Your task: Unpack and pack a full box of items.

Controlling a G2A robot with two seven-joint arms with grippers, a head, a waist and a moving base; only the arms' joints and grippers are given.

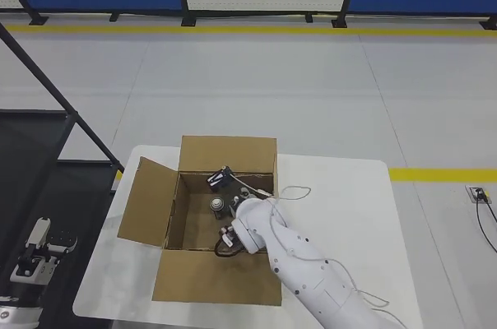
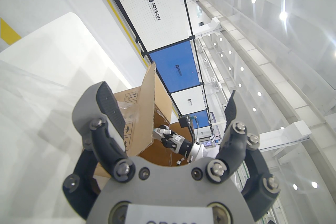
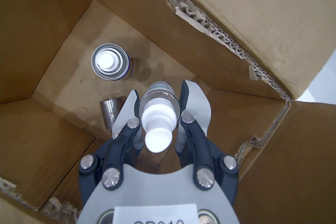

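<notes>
Cardboard box (image 1: 232, 152) sits flaps-open on the white table (image 1: 339, 214). The right gripper (image 3: 160, 88) is down inside it, fingers closed on the shoulder of a clear bottle (image 3: 157, 107) with a white cap. The bottle stands upright near the box floor. A spray can (image 3: 110, 64) stands farther in, and a small metal cylinder (image 3: 111, 110) is just beside the gripper. The left gripper (image 2: 168, 92) is spread wide and empty, well left of the box. Likely mid-task: three items inside, and I can't tell if the bottle is going in or out.
</notes>
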